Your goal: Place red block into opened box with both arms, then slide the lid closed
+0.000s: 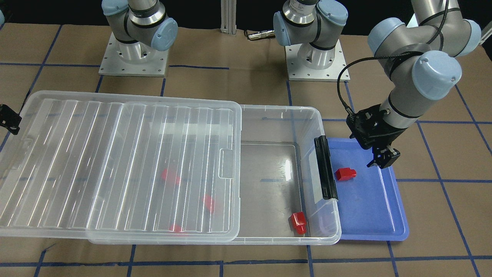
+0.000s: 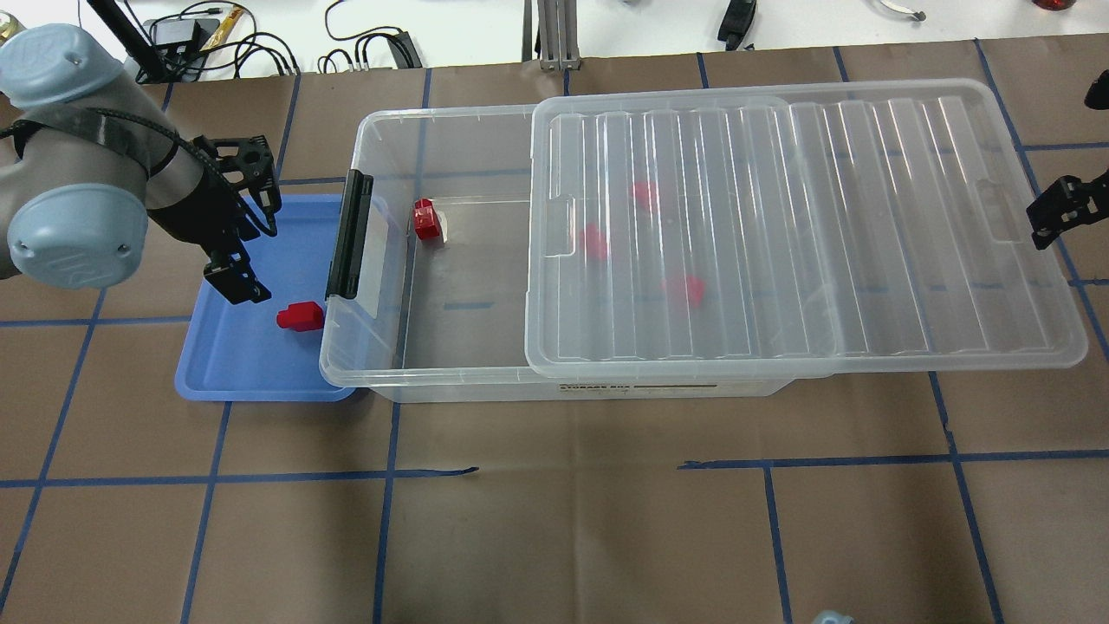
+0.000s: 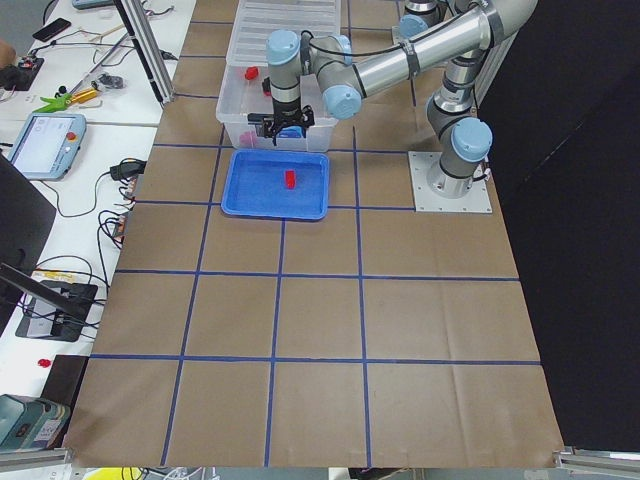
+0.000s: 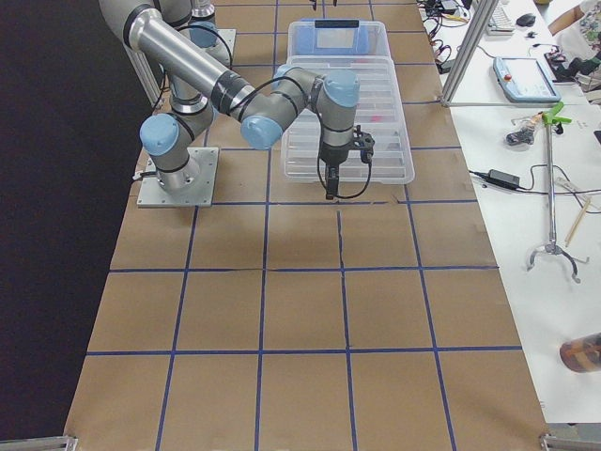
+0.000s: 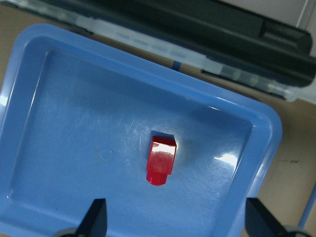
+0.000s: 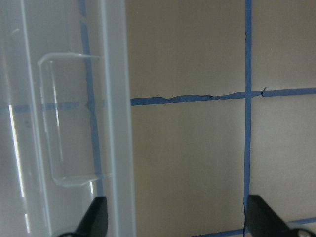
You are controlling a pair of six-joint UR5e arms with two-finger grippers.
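While the box [image 2: 381, 383] lies open at its latch end, the red block [image 2: 300, 316] rests outside it, on the floor of a blue tray [image 2: 223, 368] that sits just beside the box's short side with the black latch bar [image 2: 347, 234]. The block lies on its side near the box end of the tray, touching neither the tray's wall nor anything else. The left gripper [image 5: 176, 222] hangs above the tray on the side of the block away from the box. Its fingers are spread wide and empty, and the wrist view shows the block lying below and between the two tips. The lid [image 2: 780, 234] lies on top of the box, slid away from the latch end. It covers the larger part of the box and juts out past the box's far short side. The right gripper [image 6: 177, 221] hovers at that jutting end, beyond the box. Its fingers are also wide apart and empty, one tip over the lid's rim near the notch tab [image 6: 69, 121] and the other over the brown table paper [image 6: 197, 163]. Whether it touches the lid cannot be told. Inside the box, one more red block [image 2: 426, 218] sits in the uncovered part near the latch end, and three red blocks [image 2: 643, 192] show blurred through the lid.
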